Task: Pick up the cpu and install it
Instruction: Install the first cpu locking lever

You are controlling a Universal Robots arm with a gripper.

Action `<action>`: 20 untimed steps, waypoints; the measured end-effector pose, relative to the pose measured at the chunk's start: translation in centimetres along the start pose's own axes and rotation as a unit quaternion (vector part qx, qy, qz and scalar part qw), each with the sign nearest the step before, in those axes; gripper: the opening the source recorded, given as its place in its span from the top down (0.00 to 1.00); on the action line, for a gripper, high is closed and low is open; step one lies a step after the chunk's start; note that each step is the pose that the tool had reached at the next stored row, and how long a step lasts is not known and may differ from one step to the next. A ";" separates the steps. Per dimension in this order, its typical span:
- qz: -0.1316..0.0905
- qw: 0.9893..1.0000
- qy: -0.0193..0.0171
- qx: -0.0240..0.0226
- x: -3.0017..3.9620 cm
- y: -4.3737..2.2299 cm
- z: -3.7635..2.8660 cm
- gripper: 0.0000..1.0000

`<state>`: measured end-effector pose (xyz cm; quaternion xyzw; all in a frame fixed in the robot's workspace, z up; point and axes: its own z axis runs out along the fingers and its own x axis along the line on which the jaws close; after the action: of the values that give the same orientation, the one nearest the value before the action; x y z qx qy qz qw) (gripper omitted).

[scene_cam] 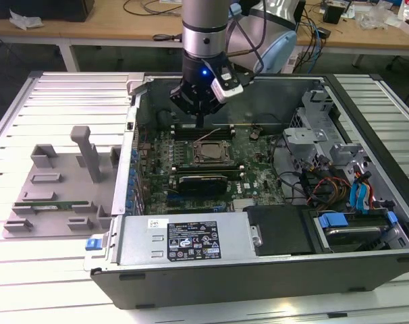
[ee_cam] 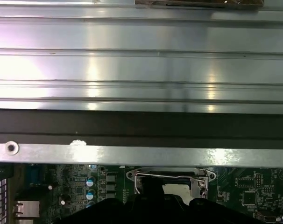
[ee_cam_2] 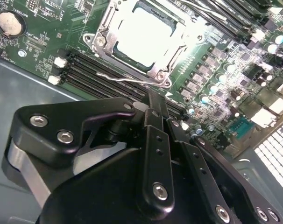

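The cpu (ee_cam_2: pixel 141 35) lies flat in the motherboard socket, its shiny silver top framed by the metal socket bracket (ee_cam_2: pixel 100 41). In the exterior view the cpu (scene_cam: pixel 211 152) sits mid-board inside the open computer case (scene_cam: pixel 191 270). My gripper (scene_cam: pixel 200 121) hangs over the memory slots just behind the socket, fingers together with nothing between them. In the second wrist view the gripper (ee_cam_2: pixel 153 100) tips end close to the thin wire socket lever (ee_cam_2: pixel 127 79). The first wrist view has the socket lever (ee_cam: pixel 169 176) and cpu (ee_cam: pixel 179 189) below the case wall.
Memory slots (ee_cam_2: pixel 104 77) run beside the socket. A long black card (scene_cam: pixel 203 181) lies in front of it. Drive cages and cables (scene_cam: pixel 339 182) crowd the exterior view's right. A grey tray with blocks (scene_cam: pixel 63 182) rests on the table at the left.
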<state>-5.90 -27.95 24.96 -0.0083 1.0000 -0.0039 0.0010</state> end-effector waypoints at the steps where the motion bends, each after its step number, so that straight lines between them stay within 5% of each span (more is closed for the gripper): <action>1: 0.000 1.000 0.000 0.000 -0.29 0.00 0.25 0.89; 6: 0.000 1.000 0.001 0.000 -0.83 0.00 0.99 0.89; 7: 0.000 1.000 0.001 -0.004 -0.87 -0.02 1.04 0.89; 8: 0.000 1.000 0.001 -0.015 -0.88 -0.19 1.09 0.89; 10: 0.000 1.000 0.000 -0.022 -0.88 -0.55 1.17 0.89; 20: 0.000 1.000 0.000 -0.023 -1.95 -0.65 2.23 0.89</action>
<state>-3.94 -28.58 22.74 -0.0083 0.9998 0.0187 0.0005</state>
